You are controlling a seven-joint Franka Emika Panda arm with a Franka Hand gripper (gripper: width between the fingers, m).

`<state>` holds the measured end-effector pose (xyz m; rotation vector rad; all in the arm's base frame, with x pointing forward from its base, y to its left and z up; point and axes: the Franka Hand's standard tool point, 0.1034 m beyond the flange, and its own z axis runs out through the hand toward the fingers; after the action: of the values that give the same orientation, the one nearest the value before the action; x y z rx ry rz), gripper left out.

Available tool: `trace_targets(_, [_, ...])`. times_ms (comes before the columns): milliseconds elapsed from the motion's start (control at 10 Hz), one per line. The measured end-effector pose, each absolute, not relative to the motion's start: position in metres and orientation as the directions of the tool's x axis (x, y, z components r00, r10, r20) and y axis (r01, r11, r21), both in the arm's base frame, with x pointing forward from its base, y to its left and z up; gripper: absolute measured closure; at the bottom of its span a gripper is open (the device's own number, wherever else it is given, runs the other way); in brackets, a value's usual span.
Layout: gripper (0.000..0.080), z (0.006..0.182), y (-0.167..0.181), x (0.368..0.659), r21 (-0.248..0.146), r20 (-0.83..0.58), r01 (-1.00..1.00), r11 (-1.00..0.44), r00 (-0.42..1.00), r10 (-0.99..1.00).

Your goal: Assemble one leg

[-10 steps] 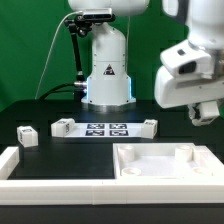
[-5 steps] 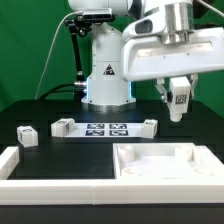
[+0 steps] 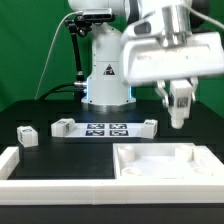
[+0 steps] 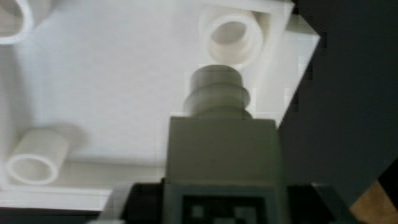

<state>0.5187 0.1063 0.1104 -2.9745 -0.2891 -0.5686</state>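
Note:
My gripper [image 3: 179, 98] is shut on a leg [image 3: 180, 106], a small white block with a black-and-white tag, held upright in the air above the far right part of the large white square panel [image 3: 150, 172]. In the wrist view the held leg [image 4: 221, 120] points its stepped round tip at the panel [image 4: 107, 80], right beside one of the panel's round corner sockets [image 4: 233, 34]. The dark fingers [image 4: 146, 200] flank the leg's tagged end. Three more legs lie on the table: one at the exterior view's left [image 3: 27, 135], one [image 3: 63, 126] and one [image 3: 148, 125] beside the marker board [image 3: 105, 129].
A white raised border [image 3: 20, 168] runs along the front and the exterior view's left of the table. The robot's white base [image 3: 105, 70] stands behind the marker board. A second socket post [image 4: 36, 158] rises from the panel.
The gripper with the leg has swung from the exterior view's right edge toward the left, over the panel's far right part. It is still moving.

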Motion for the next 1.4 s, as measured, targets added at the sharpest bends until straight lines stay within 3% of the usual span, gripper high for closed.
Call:
trace_targets(200, [0.0511,0.1,0.115,0.55,-0.058,0.386,0.26,-0.964,0.896,0.219])
trace_targets(800, [0.0511,0.098,0.117,0.554,-0.062,0.374,0.264,-0.963,0.9,0.223])
trace_targets(1300, [0.0511,0.092,0.123,0.609,-0.065,0.374,0.325,-0.943,0.884,0.279])
trace_targets(1400, [0.0511,0.092,0.124,0.607,-0.064,0.377,0.326,-0.943,0.883,0.28])
